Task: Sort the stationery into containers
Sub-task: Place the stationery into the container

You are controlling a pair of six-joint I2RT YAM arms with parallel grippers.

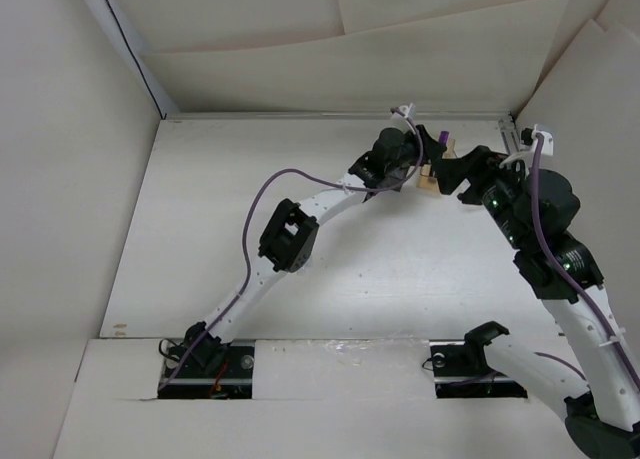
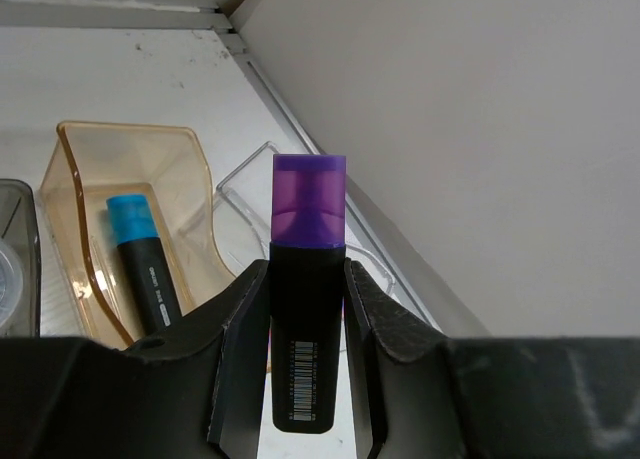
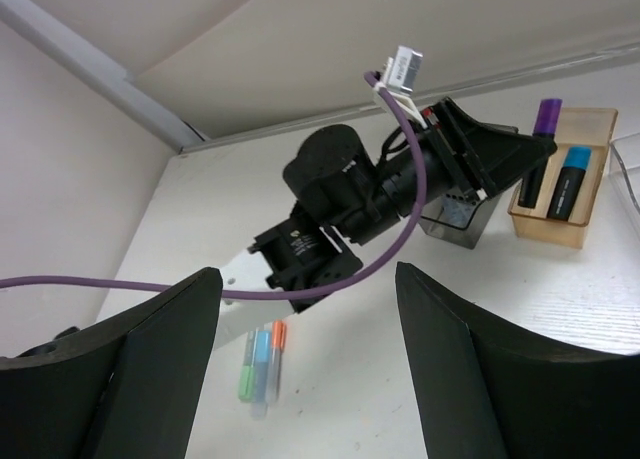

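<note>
My left gripper [image 2: 307,271] is shut on a dark purple marker [image 2: 309,219] with a black body. It holds the marker over the bins, at the tan-orange bin [image 2: 70,194]. That bin holds a light-blue-capped marker [image 2: 140,259]. A clear bin [image 2: 240,194] stands to its right and a smoky dark grey bin [image 2: 18,239] to its left. In the right wrist view the purple marker [image 3: 546,119] stands at the tan-orange bin [image 3: 585,129]. My right gripper [image 3: 305,274] is wide open and empty. Green, light-blue and orange markers [image 3: 260,364] lie together on the table below it.
The bins stand at the back right of the table, close to the rear wall and the right wall [image 2: 480,129]. My left arm [image 1: 290,234] stretches diagonally across the table. My right arm [image 1: 540,229] reaches in beside the bins [image 1: 432,182].
</note>
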